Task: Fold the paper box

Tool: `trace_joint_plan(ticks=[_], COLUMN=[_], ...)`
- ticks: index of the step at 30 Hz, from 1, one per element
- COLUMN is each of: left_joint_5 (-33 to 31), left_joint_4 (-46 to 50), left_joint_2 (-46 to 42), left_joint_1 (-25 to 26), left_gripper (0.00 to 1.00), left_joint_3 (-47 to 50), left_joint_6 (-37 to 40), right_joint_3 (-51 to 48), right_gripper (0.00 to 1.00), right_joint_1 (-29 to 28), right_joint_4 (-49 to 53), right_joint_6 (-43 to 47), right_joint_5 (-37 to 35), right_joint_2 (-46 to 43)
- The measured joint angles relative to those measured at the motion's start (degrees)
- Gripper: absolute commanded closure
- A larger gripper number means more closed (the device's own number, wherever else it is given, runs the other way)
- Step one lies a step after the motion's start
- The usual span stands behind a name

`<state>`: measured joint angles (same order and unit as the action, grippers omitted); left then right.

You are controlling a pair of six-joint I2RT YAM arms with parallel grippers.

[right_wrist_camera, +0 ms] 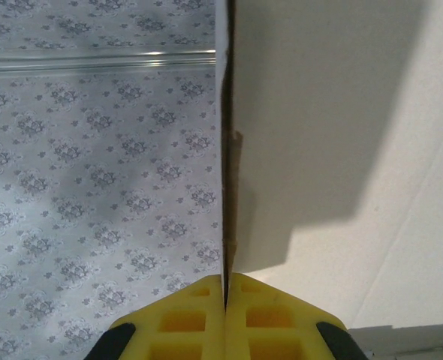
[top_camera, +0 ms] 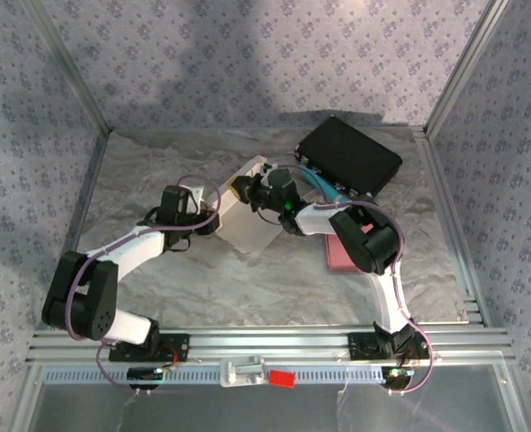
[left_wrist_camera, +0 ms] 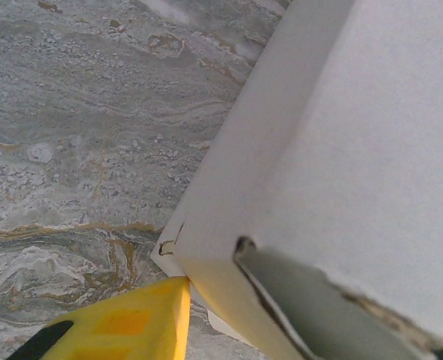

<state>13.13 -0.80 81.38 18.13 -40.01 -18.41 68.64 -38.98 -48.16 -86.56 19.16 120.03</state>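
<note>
Right gripper (right_wrist_camera: 226, 283) of mine is clamping down on a thin edge of the paper box (top_camera: 247, 223), fingers pressing flat together on it. Box is sitting around the middle of the table (top_camera: 157, 171), between both my grippers. Left gripper (top_camera: 209, 219) is hugging a box corner, yellow finger (left_wrist_camera: 128, 326) touching it, but I can't tell if it's actually gripping.

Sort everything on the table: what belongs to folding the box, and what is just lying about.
Job: white paper box, clamped in the right pincer.
Lying about: black case; pink flat thing.
</note>
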Motion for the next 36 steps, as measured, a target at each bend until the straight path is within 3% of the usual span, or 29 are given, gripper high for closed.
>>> trace_joint_plan(ticks=[10, 17, 26, 31, 35, 36], left_joint_5=[-3.8, -8.5, -12.6, -16.2, -20.4, -21.2], left_joint_4=[-1.2, -2.9, -5.4, -4.1, -0.8, 0.2], left_joint_2=[1.4, 2.4, 5.0, 6.3, 7.1, 7.2], left_joint_1=[1.7, 3.0, 4.5, 5.8, 7.2, 7.5], left_gripper=[0.68, 0.78, 0.79, 1.00, 1.00, 1.00], left_joint_3=[-0.6, -0.7, -1.5, -3.3, -5.4, -6.0], left_joint_6=[-2.9, -5.2, -7.3, -8.0, -9.2, -9.4], right_joint_3=[-2.0, -3.3, -4.0, -4.3, -4.5, -4.6], right_gripper=[1.00, 1.00, 1.00, 1.00, 1.00, 0.93], right_joint_1=[-1.2, -2.0, -2.2, -2.2, -2.3, -2.3], right_joint_4=[-3.4, -5.8, -6.6, -6.8, -6.4, -6.0], right_joint_6=[0.0, -0.3, -1.3, -1.6, -1.8, -1.9], right_joint_5=[-4.2, -7.7, -9.9, -11.2, -12.0, -12.2], right_joint_2=[0.0, 0.0, 0.0, 0.0, -0.4, -0.7])
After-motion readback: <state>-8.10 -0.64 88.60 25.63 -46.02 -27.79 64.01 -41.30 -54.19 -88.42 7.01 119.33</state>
